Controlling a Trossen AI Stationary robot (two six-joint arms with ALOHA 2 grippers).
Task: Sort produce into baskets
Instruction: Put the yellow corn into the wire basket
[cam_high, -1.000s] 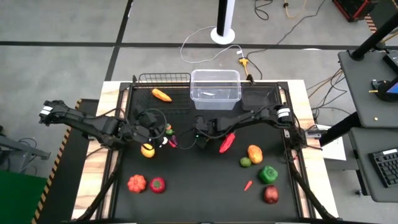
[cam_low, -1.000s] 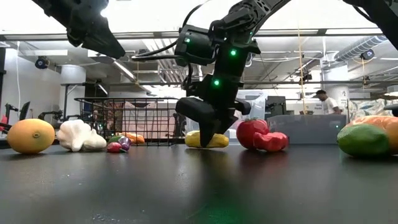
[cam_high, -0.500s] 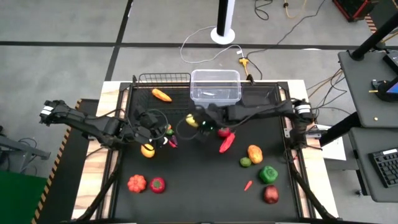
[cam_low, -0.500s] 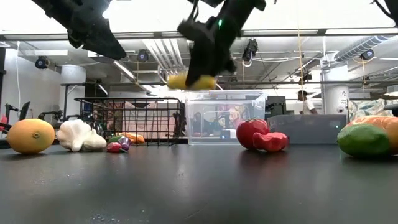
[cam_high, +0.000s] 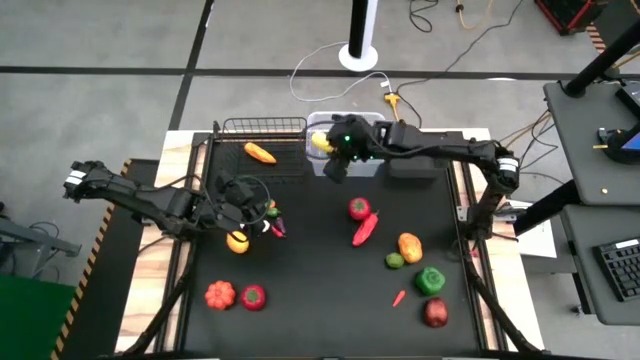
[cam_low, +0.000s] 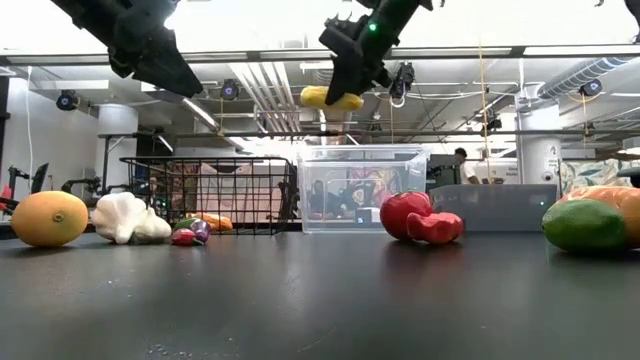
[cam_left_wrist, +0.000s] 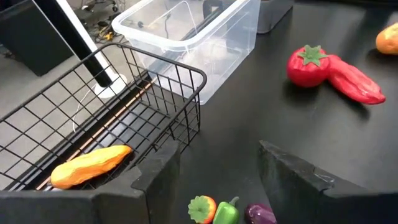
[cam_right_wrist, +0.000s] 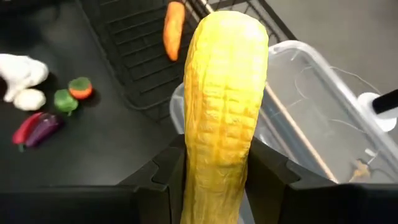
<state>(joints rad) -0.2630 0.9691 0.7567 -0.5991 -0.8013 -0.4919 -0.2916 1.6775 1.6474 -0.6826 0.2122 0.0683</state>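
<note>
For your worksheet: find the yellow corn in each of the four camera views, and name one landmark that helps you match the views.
High view: corn in the right gripper, over the clear bin's left end.
Low view: top centre, above the bin.
Left wrist view: not in it.
Right wrist view: centre, between the fingers.
Shared landmark: the clear bin.

Yellow corn (cam_right_wrist: 222, 106) held above clear bin (cam_high: 372, 125), carrot (cam_high: 260, 153) in wire basket (cam_high: 262, 126)

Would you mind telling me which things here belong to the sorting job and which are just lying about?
Job:
- corn in right claw
- clear bin
- wire basket holding carrot
- tomato
- garlic
- left claw

Lying about:
- cables
- white pole base
</note>
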